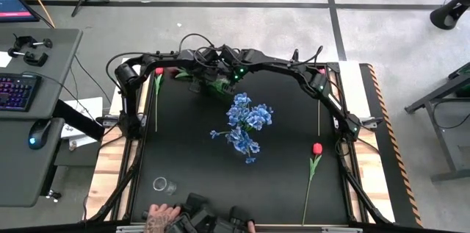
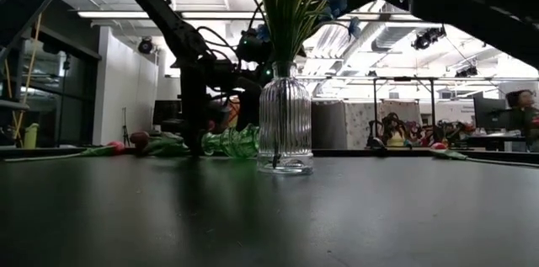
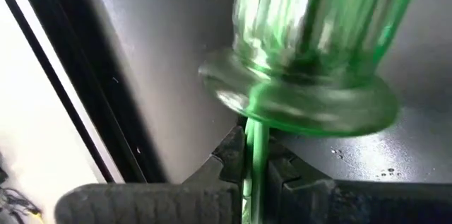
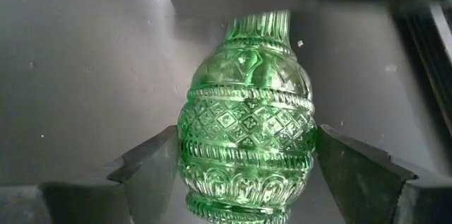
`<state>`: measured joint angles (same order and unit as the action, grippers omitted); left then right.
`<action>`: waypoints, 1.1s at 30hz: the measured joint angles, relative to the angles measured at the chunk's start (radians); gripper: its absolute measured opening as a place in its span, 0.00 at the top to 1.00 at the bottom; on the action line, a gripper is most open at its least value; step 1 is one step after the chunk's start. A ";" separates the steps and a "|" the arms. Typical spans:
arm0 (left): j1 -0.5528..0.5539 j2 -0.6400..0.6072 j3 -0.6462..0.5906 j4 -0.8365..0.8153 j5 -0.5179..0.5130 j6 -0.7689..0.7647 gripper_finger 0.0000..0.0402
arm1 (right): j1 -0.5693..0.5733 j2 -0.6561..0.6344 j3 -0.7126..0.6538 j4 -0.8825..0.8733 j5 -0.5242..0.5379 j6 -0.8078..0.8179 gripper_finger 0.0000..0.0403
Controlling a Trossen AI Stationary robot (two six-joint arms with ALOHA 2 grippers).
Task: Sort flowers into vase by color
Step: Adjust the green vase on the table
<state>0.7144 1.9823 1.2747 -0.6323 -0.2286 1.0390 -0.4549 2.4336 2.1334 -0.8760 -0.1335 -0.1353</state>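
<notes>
A green glass vase (image 1: 211, 84) lies on its side near the table's far edge (image 2: 232, 142). Both grippers meet there. My right gripper (image 4: 247, 174) is shut on the vase's body. My left gripper (image 3: 253, 174) is at the vase's flared mouth (image 3: 304, 104), shut on a thin green stem whose red blossom shows to the left of the gripper. The blue flowers (image 1: 246, 123) stand in a clear ribbed vase (image 2: 285, 124) at the table's middle. One red tulip (image 1: 317, 148) lies flat on the right. Another tulip (image 1: 158, 71) lies along the left edge. My left gripper pinches a green flower stem (image 3: 254, 143) between its two fingers, which lie across it. The stem runs on toward the green vase's mouth just beyond the fingertips. Whether its end is inside the mouth does not show. My right gripper holds the green vase by its bulging patterned body (image 4: 247, 132), one finger (image 4: 152, 164) on each side. The neck (image 4: 258, 26) points away from the fingers. The vase lies on its side on the table.
A small clear glass (image 1: 163, 185) stands near the table's near left corner. A person's hand (image 1: 158, 214) rests at the near edge beside it. Another red tulip lies along the right edge. Open black tabletop (image 1: 191, 152) lies left of the blue flowers.
</notes>
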 joint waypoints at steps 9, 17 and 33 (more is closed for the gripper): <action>0.005 -0.040 -0.001 0.029 0.054 -0.017 0.99 | -0.016 0.006 0.016 -0.018 -0.034 -0.008 0.24; 0.014 -0.050 -0.001 0.029 0.138 -0.009 1.00 | -0.010 0.007 0.031 -0.025 -0.043 -0.056 0.24; -0.014 -0.140 0.002 0.116 0.232 -0.042 1.00 | -0.038 -0.085 0.028 0.027 -0.139 -0.094 0.24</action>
<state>0.7006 1.8428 1.2766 -0.5163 0.0032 0.9968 -0.4926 2.3490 2.1616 -0.8494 -0.2727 -0.2288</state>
